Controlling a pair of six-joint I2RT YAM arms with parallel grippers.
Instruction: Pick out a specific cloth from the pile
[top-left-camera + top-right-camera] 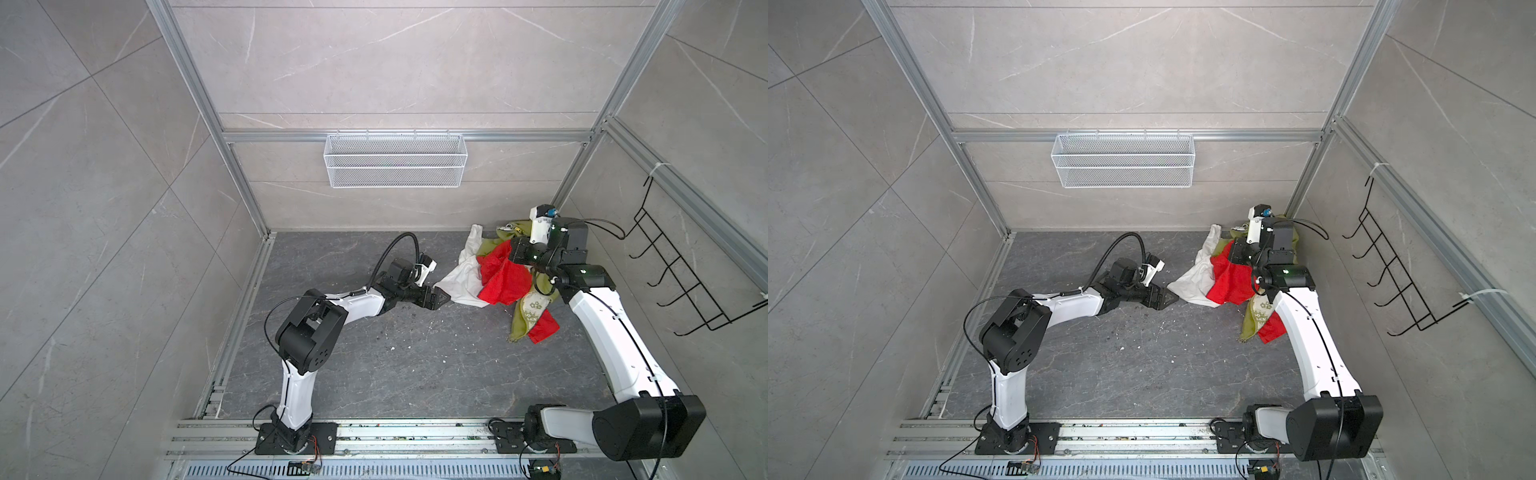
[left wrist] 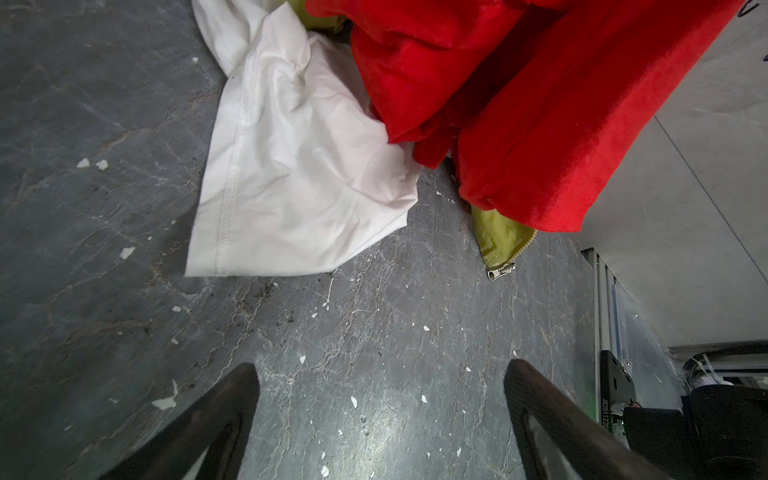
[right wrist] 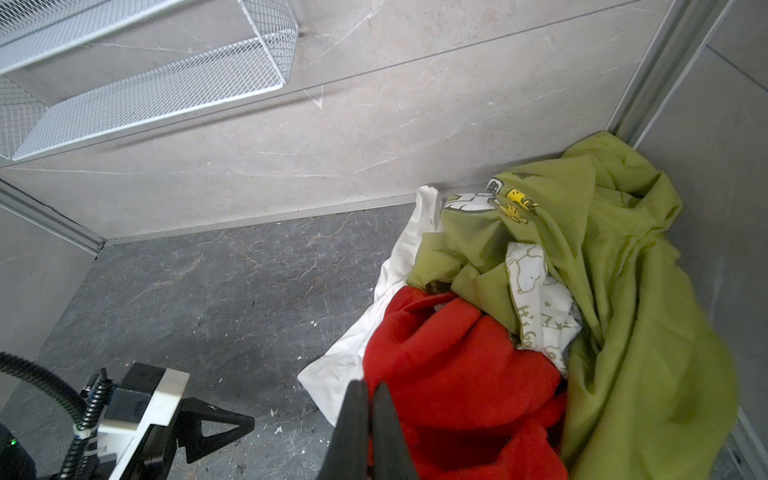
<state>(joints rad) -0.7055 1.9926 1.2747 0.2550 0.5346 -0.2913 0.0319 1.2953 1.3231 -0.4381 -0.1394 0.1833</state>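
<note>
Two grippers are in view. The left gripper hangs low over the dark floor with its jaws spread wide and nothing between them, just beside the corner of the white cloth. The right gripper has its jaws pressed together on a raised fold of the red cloth.

One pile lies in the far right corner. It holds four fabrics:
- one red cloth, on top at the front
- one white cloth
- one olive-green cloth
- one cream printed cloth

One wire basket hangs on the back wall, and one black hook rack on the right wall.
</note>
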